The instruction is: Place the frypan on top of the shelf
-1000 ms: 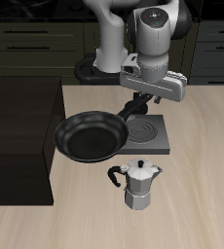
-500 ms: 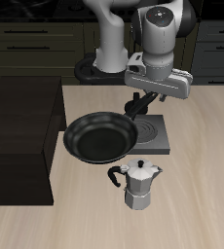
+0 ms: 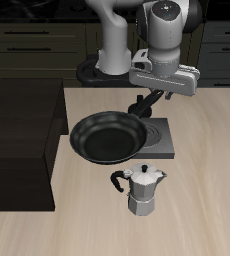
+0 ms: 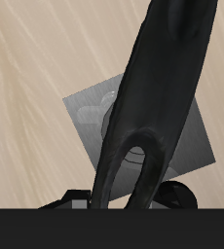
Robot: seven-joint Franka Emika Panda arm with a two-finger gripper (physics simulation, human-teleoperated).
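Observation:
The frypan (image 3: 108, 138), a round glossy black pan, hangs tilted in the air beside the dark shelf (image 3: 22, 135), partly over the stove plate. Its long black handle (image 3: 141, 108) runs up into my gripper (image 3: 147, 98), which is shut on the handle's end. In the wrist view the handle (image 4: 148, 107) fills the middle of the frame, with its hanging loop (image 4: 135, 165) showing. My fingertips show at the bottom edge there. The shelf's flat top carries nothing.
The flat grey square stove plate (image 3: 159, 140) lies under the pan's edge and also shows in the wrist view (image 4: 85, 112). A silver moka pot (image 3: 142, 188) stands nearer the table's front edge. Dark cabinets (image 3: 37, 40) stand behind the table.
My gripper has risen a little and shifted away from the shelf, carrying the frypan with it. The pan's rim now overlaps the stove plate more.

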